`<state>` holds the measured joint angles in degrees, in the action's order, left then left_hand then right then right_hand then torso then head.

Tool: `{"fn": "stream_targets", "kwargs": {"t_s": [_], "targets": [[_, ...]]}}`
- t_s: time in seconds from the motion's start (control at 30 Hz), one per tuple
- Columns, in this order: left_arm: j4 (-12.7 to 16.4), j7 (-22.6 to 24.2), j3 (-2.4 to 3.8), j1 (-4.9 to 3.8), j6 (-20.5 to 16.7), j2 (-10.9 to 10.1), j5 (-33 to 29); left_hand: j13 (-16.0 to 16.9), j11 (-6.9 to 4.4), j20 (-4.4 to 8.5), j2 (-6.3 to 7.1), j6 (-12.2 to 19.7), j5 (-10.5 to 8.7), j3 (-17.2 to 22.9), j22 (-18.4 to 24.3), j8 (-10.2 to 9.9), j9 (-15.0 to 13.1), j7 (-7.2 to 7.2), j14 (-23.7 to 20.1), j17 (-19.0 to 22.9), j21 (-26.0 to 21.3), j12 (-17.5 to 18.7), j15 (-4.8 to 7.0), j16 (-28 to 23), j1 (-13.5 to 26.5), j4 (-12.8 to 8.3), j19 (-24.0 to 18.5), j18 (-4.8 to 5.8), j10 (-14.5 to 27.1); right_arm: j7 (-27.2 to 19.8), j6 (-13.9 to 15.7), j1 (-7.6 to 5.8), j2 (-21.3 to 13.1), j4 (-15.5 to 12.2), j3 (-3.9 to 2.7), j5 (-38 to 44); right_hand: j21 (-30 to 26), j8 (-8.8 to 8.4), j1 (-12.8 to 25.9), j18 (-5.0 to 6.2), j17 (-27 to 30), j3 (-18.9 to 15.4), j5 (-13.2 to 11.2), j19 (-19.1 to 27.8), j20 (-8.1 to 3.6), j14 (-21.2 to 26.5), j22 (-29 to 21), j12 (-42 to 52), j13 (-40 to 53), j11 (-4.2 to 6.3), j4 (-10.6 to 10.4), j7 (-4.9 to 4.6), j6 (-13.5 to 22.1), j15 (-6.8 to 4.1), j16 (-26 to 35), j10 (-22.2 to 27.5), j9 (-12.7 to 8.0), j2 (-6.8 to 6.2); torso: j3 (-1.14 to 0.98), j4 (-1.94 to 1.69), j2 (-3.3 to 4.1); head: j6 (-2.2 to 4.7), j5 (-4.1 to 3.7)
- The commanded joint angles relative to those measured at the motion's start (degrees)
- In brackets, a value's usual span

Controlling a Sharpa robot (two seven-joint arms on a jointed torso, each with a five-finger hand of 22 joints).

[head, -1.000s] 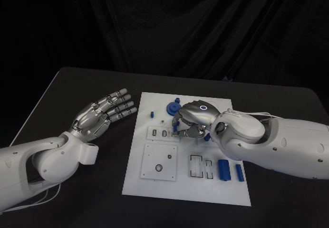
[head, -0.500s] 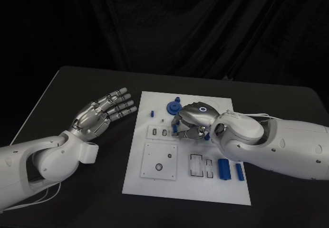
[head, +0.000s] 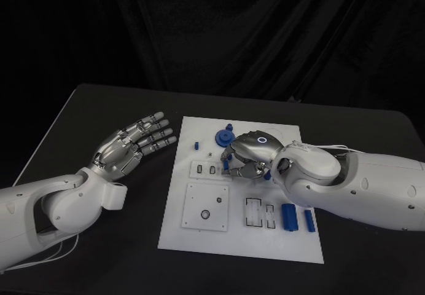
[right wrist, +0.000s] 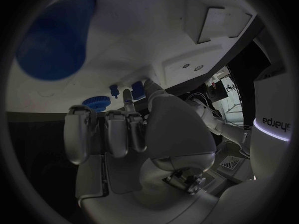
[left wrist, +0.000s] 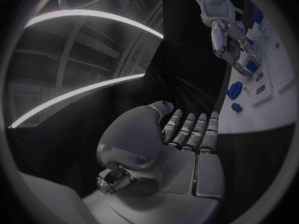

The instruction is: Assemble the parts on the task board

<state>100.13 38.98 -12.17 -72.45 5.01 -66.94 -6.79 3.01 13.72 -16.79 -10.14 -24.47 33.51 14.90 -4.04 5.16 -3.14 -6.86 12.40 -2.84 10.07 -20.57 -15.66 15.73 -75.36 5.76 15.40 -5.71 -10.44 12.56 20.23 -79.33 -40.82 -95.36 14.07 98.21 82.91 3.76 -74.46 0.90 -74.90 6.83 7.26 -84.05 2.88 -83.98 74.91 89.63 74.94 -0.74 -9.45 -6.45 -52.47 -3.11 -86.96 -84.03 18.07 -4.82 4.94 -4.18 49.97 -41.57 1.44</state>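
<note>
My right robot hand (head: 248, 157) is down on the upper middle of the white task board (head: 208, 233), fingers curled in around a small blue part (head: 228, 167), though I cannot tell whether it truly grips it. My left robot hand (head: 131, 146) hovers over the black worktop (head: 88, 117) just left of the board, palm sideways, fingers spread and holding nothing. A blue gear (head: 223, 137) sits near the board's far edge and two blue cylinders (head: 290, 217) lie at its right side.
</note>
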Motion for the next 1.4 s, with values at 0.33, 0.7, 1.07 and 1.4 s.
{"fn": "stream_targets", "kwargs": {"t_s": [0.33, 0.7, 1.07, 1.4], "targets": [[-0.05, 9.51, 0.04, 0.06, 0.29, 0.27, 0.21, 0.05, 0.23, 0.17, -0.10, -0.01, -0.03, 0.40, 0.09, -0.04, -0.07, -0.38, -0.27, -0.05, 0.01, -0.24, -0.32, 0.26, 0.65, -0.01, 0.30, 1.09, -0.02, -2.38, 6.65, 0.16, -1.08, -1.18, 0.01, -1.28, -0.76, -0.12, 3.26, 1.21, -11.56, -1.47, -4.52, -2.17, 0.11, -5.02, 11.69, -0.22, 13.76, 0.18, -5.22, 0.28, 8.74, -0.15, 0.50, -4.92, -3.77, -4.03, 0.01, -0.01, -0.01, 0.18, 0.43], [1.18, 9.42, 0.07, 0.00, -2.89, -0.25, 0.78, 0.10, 0.30, 0.09, -0.41, -0.48, 0.28, 0.94, 0.05, 0.08, -0.14, -0.46, -0.12, -0.11, 0.16, -0.54, -0.44, 0.70, 0.90, 0.20, 0.53, 1.12, -0.17, -10.30, 17.09, -0.29, -4.42, -4.43, -0.10, -9.53, -0.74, 0.44, 3.47, 1.19, -11.74, -0.71, -4.42, -2.23, 0.05, -5.08, 11.78, -0.29, 13.61, 0.09, -7.15, 0.11, 7.81, -0.11, 0.33, -4.81, -4.60, -3.45, -0.11, 0.05, -0.17, 2.45, 1.64], [-1.28, -1.10, 0.10, -5.82, -11.48, 2.75, 4.11, 2.54, 3.13, 0.97, 1.60, -4.97, 0.31, 5.14, -5.00, 1.21, -0.60, -4.09, 15.86, -4.95, 11.41, -13.41, 1.55, 20.13, 2.17, 0.34, 16.01, -0.27, -13.34, -24.74, 23.18, -1.06, -10.69, -4.99, 0.05, -25.56, -0.35, 4.09, -2.98, 1.06, -12.05, 4.32, 12.28, -2.53, 0.82, -5.16, 12.21, -0.10, 14.03, -0.76, -3.96, 0.38, -3.79, 0.68, 0.01, -5.14, -4.53, 3.59, -0.91, 0.53, -2.08, 4.83, 4.68], [-7.04, -20.98, 0.06, -10.80, -8.99, 9.07, 11.55, 14.07, -3.65, 5.62, 4.57, -18.04, -1.18, 10.10, -22.53, 5.09, -1.26, -6.24, 22.06, -18.28, 38.15, -32.79, 7.66, 50.28, 3.07, 0.16, 16.02, -1.30, -26.38, -24.98, 21.67, 0.51, -16.60, -3.61, 0.17, -33.68, -1.13, 4.67, -3.88, 1.26, -10.98, 5.09, 11.98, -2.18, 0.67, -4.82, 11.99, -0.62, 12.89, -0.27, -3.51, 1.00, -6.28, 0.34, 1.11, -4.21, -4.25, 3.61, -2.63, 1.42, -6.78, 2.49, 5.64]]}}
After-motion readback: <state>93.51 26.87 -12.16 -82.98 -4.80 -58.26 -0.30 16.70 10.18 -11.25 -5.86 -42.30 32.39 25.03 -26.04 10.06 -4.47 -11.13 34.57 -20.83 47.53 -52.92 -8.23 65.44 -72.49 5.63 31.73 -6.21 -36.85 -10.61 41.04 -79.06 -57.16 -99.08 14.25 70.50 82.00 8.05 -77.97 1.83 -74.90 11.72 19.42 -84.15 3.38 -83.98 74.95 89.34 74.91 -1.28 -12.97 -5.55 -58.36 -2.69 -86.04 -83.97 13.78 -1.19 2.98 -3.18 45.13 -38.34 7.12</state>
